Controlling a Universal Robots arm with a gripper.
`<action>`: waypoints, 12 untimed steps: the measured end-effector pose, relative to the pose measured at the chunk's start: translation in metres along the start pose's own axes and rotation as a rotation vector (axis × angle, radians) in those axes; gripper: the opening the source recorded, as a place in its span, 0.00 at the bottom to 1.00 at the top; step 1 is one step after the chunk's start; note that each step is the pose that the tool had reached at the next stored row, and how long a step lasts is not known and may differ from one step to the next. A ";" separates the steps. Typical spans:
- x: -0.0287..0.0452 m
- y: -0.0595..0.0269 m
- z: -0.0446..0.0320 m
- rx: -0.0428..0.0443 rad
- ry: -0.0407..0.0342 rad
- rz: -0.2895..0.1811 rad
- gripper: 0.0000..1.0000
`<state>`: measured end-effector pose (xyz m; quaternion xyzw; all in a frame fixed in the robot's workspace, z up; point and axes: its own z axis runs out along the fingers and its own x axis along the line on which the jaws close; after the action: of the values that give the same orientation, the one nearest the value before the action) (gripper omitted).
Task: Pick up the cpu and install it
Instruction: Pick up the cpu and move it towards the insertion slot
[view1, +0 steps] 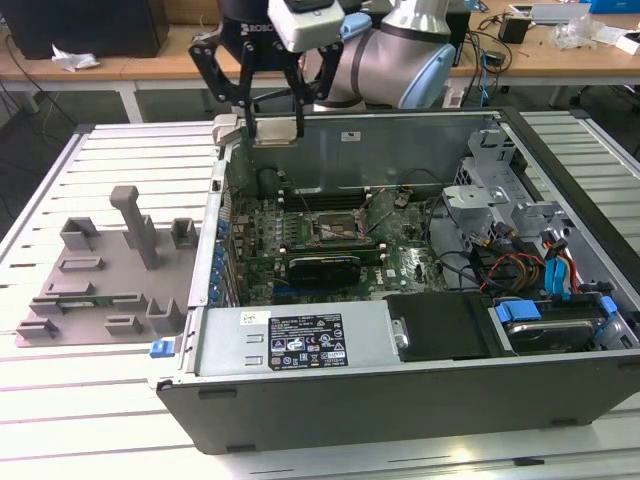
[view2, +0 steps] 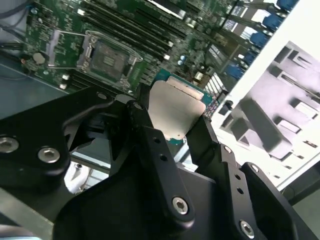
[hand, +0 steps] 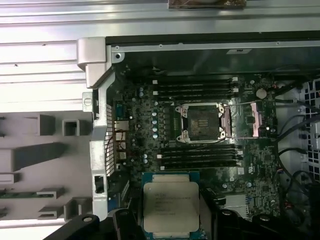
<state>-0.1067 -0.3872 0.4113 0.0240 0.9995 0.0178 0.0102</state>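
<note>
**Cpu held over the case, off to one side of the socket**
On the table (view1: 100, 400) the case (view1: 400, 400) lies open. The tool (view1: 273, 130) hangs over the case's inside, near the corner at the exterior view's left, clamped on the flat cpu (hand: 171, 205). The open socket (hand: 202, 122) lies lower, mid-board, across some memory slots.

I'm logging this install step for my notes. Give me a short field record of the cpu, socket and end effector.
end effector: shut on the cpu, above the open computer case
cpu: held at its edges, metal top visible in both wrist views
socket: inside the case, no cpu in it
grey tray: outside the case, on the exterior view's left
progress: cpu picked up, not yet installed
</note>
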 end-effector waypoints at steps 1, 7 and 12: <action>-0.0029 0.0002 0.0001 0.0000 0.0000 0.000 0.54; -0.0267 0.0013 0.0005 0.0001 0.0000 0.000 0.54; -0.0290 0.0014 0.0008 -0.0001 -0.0001 0.000 0.54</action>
<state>-0.0776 -0.3872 0.4112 0.0241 0.9995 0.0178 0.0102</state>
